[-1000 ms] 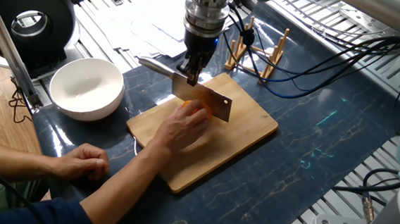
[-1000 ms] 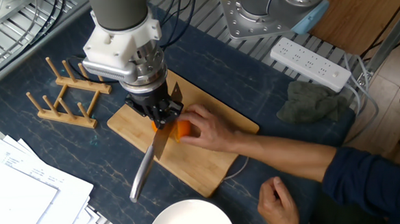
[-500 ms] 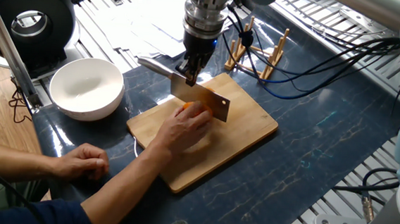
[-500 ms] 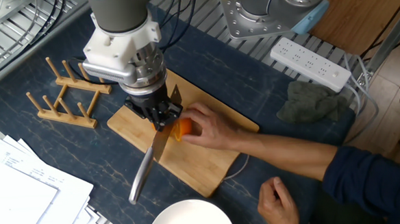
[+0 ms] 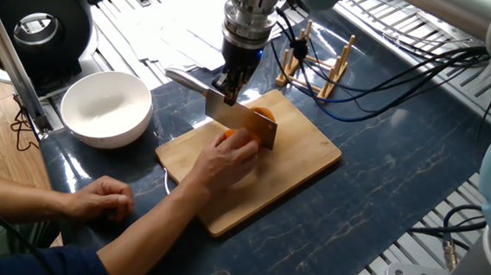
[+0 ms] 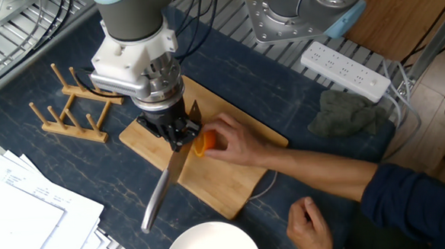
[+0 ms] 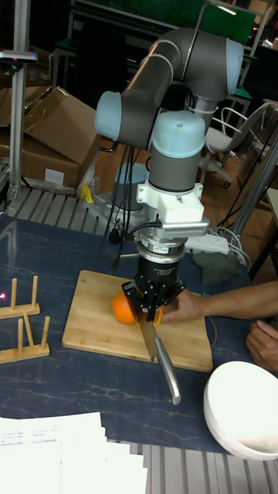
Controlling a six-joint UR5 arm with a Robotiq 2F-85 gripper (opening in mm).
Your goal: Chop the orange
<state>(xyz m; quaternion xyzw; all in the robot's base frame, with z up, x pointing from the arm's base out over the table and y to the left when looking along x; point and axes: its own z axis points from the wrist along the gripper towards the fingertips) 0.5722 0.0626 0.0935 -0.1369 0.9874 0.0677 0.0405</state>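
One fixed view: the two-finger gripper is clamped on the steel cleaver knife where blade meets handle; the fingertips are dark against the silver knife handle. The broad blade hides most of the small round orange fruit, only a sliver showing above the blade edge and a bit under the person's hand, which covers the near side of the fruit on the rectangular bamboo cutting board. White ceramic bowl sits left of the board, wooden peg rack behind it, black cables across the dark table; the person's other hand rests loosely curled near the table edge. The other fixed view: the gripper body blocks the blade's top, the knife handle points to the lower left, past the bowl, which is cut off at the bottom edge. The orange is half hidden between fingers and blade, on the board. Peg rack left, white power strip and crumpled grey cloth right, papers cut off at lower left. Tall fixed view: gripper closed on the knife, the orange sticking out left of the jaws, its right part hidden behind them; hand touches from the right. Whether the fruit is cut through, cannot tell.
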